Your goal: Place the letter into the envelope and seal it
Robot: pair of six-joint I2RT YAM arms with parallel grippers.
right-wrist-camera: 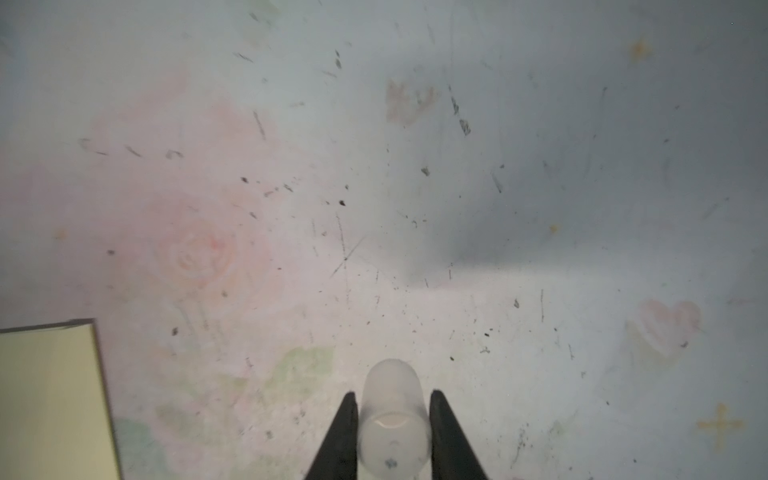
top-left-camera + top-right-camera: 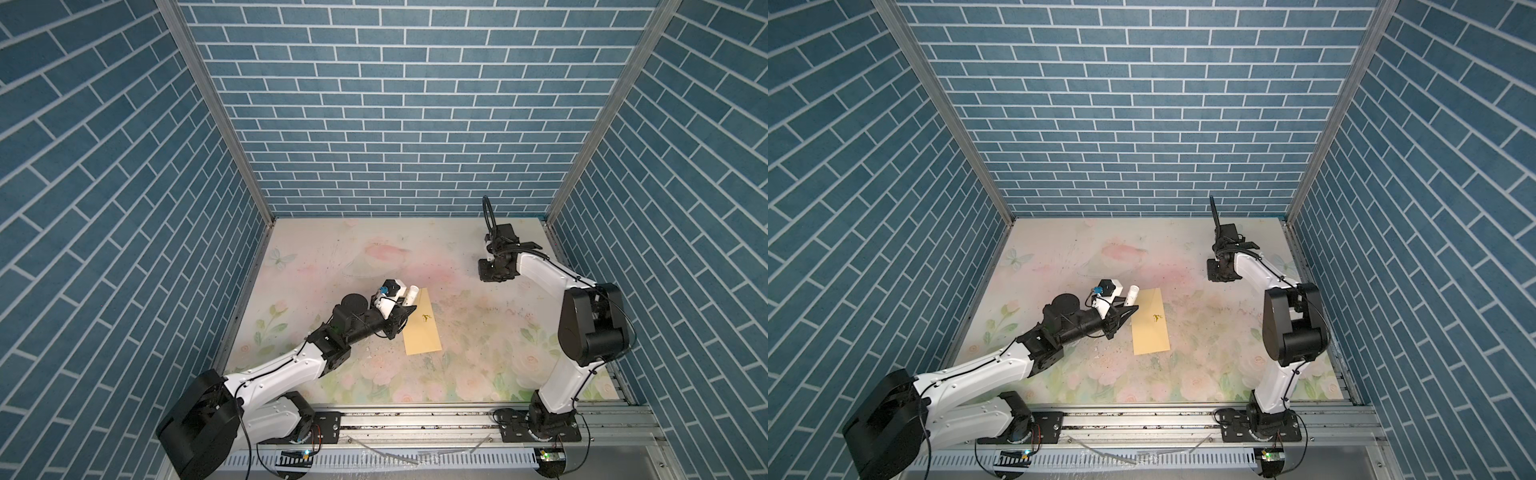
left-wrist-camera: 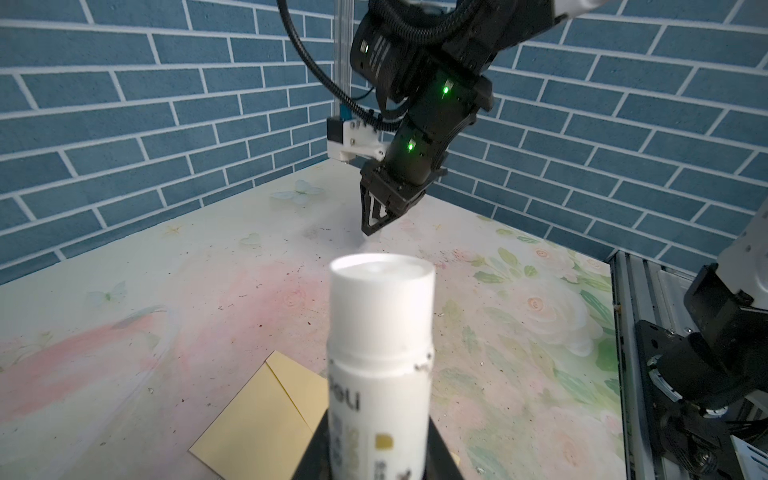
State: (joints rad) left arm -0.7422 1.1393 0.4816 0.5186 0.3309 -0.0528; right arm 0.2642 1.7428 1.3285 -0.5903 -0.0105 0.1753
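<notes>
Left end effector (image 3: 378, 436) pinches white glue stick (image 3: 380, 332); envelope (image 2: 422, 328) lies flat on table (image 2: 478, 332) just beside. Only right wrist view shows right end effector (image 1: 392, 395) clamped on translucent cap (image 1: 392, 428). Table w/ floral print, blue brick walls (image 2: 395, 104).

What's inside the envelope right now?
Nothing shows: the envelope lies flat on the table, its yellow paper covering whatever is inside. No letter is visible outside it, so it may already be in.
</notes>
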